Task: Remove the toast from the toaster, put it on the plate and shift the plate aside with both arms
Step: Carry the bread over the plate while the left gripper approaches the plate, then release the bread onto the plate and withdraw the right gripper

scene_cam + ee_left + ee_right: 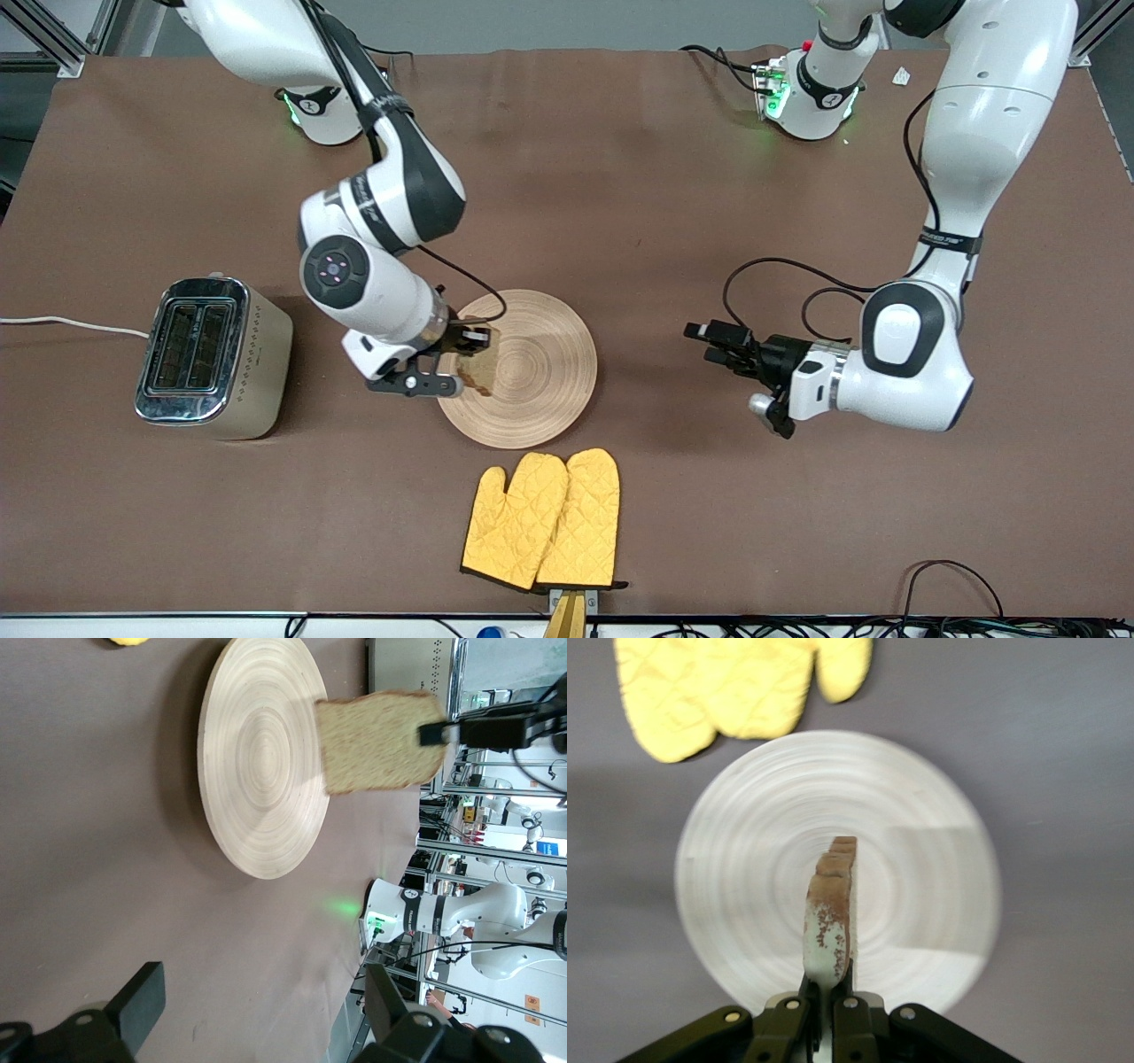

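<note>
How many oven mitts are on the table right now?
2. The two yellow oven mitts lie side by side, overlapping, nearer the front camera than the plate. Anything tucked beneath them would be hidden.

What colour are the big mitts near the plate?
Bright yellow, with a quilted diamond pattern: the oven mitts show best in the front view.

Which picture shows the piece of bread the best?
The left wrist view: the toast shows its whole speckled face, held up over the plate by the right end effector. The right wrist view shows only its thin crust edge. In the front view that end effector mostly hides it.
</note>
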You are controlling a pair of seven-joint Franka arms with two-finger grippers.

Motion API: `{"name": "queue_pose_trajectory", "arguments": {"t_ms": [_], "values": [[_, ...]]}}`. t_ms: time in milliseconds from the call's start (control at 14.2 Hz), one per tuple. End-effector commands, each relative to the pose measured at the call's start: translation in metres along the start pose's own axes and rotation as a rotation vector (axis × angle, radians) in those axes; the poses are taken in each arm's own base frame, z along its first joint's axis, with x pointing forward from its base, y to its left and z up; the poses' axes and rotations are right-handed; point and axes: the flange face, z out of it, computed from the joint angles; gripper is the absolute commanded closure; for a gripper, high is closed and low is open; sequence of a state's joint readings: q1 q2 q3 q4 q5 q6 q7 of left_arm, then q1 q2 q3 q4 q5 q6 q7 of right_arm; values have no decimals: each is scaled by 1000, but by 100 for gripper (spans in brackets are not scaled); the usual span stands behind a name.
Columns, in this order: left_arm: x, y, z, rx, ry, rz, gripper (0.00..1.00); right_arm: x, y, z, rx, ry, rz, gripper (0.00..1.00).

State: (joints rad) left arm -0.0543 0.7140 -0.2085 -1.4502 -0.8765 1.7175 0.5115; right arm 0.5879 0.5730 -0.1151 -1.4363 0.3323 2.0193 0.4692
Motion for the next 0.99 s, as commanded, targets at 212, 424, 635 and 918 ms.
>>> {"name": "queue_pose_trajectory", "arguments": {"t_ms": [212,424,635,918], "values": [[10,-31,38,-3,18,48,31,5,-7,37,133,-55,112,30],[13,-54,65,16,47,12,31,26,21,21,131,-31,129,0],[21,-52,108,-17,95,-22,31,53,65,-12,90,40,110,0],[23,-63,141,-38,144,-46,34,78,142,-75,-65,126,-6,0]]}}
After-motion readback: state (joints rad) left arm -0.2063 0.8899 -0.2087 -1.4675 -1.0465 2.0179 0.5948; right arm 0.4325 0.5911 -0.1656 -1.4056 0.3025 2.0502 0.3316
